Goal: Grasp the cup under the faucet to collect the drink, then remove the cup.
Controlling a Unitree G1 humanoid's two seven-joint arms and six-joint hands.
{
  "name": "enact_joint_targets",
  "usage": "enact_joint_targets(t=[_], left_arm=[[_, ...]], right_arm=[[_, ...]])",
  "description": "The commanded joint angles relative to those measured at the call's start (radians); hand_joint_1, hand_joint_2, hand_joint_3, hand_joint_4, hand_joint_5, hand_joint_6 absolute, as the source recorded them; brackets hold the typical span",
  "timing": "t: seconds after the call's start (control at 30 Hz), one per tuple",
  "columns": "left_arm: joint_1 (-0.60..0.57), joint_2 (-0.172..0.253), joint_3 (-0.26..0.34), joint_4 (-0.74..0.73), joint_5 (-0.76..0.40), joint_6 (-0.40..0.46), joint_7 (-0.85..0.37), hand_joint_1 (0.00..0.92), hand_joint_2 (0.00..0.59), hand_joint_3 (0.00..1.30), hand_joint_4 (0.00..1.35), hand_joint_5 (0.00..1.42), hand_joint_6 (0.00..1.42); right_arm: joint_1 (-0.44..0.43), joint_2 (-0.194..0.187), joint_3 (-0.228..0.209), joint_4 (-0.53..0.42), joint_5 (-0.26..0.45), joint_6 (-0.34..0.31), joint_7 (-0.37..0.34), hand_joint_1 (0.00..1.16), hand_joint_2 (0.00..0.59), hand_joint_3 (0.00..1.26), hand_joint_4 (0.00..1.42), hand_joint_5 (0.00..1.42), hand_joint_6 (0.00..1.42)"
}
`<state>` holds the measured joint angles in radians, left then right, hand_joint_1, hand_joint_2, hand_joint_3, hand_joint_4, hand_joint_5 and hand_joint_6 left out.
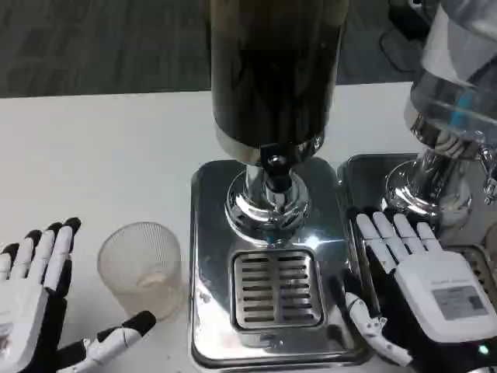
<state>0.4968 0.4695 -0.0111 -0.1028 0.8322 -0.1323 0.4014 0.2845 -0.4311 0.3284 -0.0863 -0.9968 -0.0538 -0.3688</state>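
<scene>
Clear plastic cup (142, 266) stands left of your dispenser (268, 256), beside your left hand's (35, 299) spread fingers; right hand (415, 287) lies flat, empty.

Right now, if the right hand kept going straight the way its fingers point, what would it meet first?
Probably the shiny base of the second dispenser, just beyond the right hand's fingertips. The fingers point up the picture, away from the robot. Depth is unclear, so it might pass above it.
</scene>
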Motion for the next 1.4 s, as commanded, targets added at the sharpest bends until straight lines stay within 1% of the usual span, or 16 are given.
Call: enact_joint_targets(t=[0.03,0.13,0.17,0.43,0.47,0.57,0.67,0.77,0.87,0.97,1.0,1.1,1.2,1.3,1.33,1.4], left_arm=[[-0.011,-0.001,-0.002,0.018,-0.009,0.006,-0.009,0.0,0.025,0.0,0.0,0.0,0.0],[-0.014,-0.005,-0.005,0.022,-0.014,0.002,-0.008,0.0,0.021,0.0,0.0,0.0,0.0],[-0.014,-0.007,-0.006,0.022,-0.015,0.002,-0.007,0.0,0.02,0.0,0.0,0.0,0.0],[-0.015,-0.013,-0.009,0.027,-0.027,-0.007,-0.008,0.0,0.013,0.0,0.0,0.0,0.0],[-0.018,-0.014,-0.009,0.033,-0.041,-0.021,-0.003,0.0,0.013,0.0,0.0,0.0,0.0],[-0.024,-0.022,-0.001,0.074,-0.091,-0.115,0.067,0.0,0.011,0.0,0.0,0.0,0.0],[-0.035,-0.033,0.002,0.116,-0.132,-0.204,0.115,0.0,0.011,0.0,0.0,0.04,0.0],[-0.042,-0.041,0.005,0.136,-0.15,-0.231,0.121,0.0,0.01,0.0,0.0,0.05,0.0],[-0.038,-0.042,0.013,0.141,-0.156,-0.25,0.126,0.0,0.008,0.0,0.0,0.06,0.0],[-0.036,-0.031,0.023,0.159,-0.174,-0.278,0.122,0.0,0.006,0.0,0.0,0.06,0.0],[-0.035,-0.034,0.037,0.171,-0.19,-0.308,0.142,0.0,0.012,0.0,0.0,0.07,0.0],[-0.04,-0.051,0.084,0.207,-0.218,-0.397,0.228,0.0,0.042,0.11,0.07,0.19,0.04],[-0.055,-0.037,0.105,0.256,-0.234,-0.443,0.231,0.0,0.044,0.16,0.11,0.22,0.06],[-0.072,-0.039,0.118,0.325,-0.268,-0.511,0.243,0.0,0.045,0.27,0.28,0.26,0.07],[-0.077,-0.039,0.124,0.346,-0.271,-0.531,0.25,0.0,0.045,0.3,0.3,0.28,0.07],[-0.09,-0.037,0.124,0.378,-0.275,-0.556,0.241,0.0,0.039,0.26,0.17,0.25,0.05]], right_arm=[[-0.009,0.015,0.012,-0.014,-0.008,0.014,0.019,0.12,0.53,0.0,0.0,0.0,0.0],[-0.007,0.017,0.008,-0.016,-0.005,0.021,0.023,0.15,0.519,0.0,0.0,0.0,0.0],[-0.006,0.017,0.006,-0.017,-0.005,0.023,0.024,0.16,0.532,0.0,0.0,0.0,0.0],[-0.007,0.017,0.002,-0.021,0.002,0.029,0.046,0.19,0.548,0.0,0.0,0.0,0.0],[-0.006,0.017,0.001,-0.021,0.003,0.029,0.047,0.19,0.548,0.0,0.0,0.0,0.0],[-0.005,0.014,-0.001,-0.025,0.01,0.023,0.053,0.22,0.538,0.0,0.0,0.0,0.0],[-0.013,0.003,-0.002,-0.024,0.011,0.013,0.064,0.22,0.539,0.0,0.0,0.0,0.0],[-0.026,0.005,-0.007,-0.019,0.021,0.014,0.076,0.23,0.54,0.0,0.0,0.0,0.0],[-0.042,0.002,0.0,-0.014,0.018,0.01,0.087,0.23,0.54,0.0,0.0,0.0,0.0],[-0.043,0.015,0.006,-0.012,0.012,0.025,0.084,0.23,0.54,0.0,0.0,0.0,0.0],[-0.039,0.02,0.01,-0.014,0.008,0.027,0.077,0.23,0.54,0.0,0.0,0.0,0.0],[-0.033,0.035,0.017,-0.014,-0.004,0.035,0.069,0.24,0.54,0.0,0.0,0.0,0.0],[-0.041,0.058,0.028,0.0,-0.01,0.05,0.068,0.24,0.54,0.0,0.0,0.0,0.0],[-0.043,0.076,0.041,0.003,-0.02,0.066,0.063,0.24,0.54,0.0,0.0,0.0,0.0],[-0.041,0.081,0.043,-0.002,-0.024,0.072,0.062,0.24,0.54,0.01,0.0,0.0,0.0],[-0.038,0.081,0.044,-0.009,-0.03,0.078,0.067,0.24,0.54,0.02,0.0,0.0,0.0]])
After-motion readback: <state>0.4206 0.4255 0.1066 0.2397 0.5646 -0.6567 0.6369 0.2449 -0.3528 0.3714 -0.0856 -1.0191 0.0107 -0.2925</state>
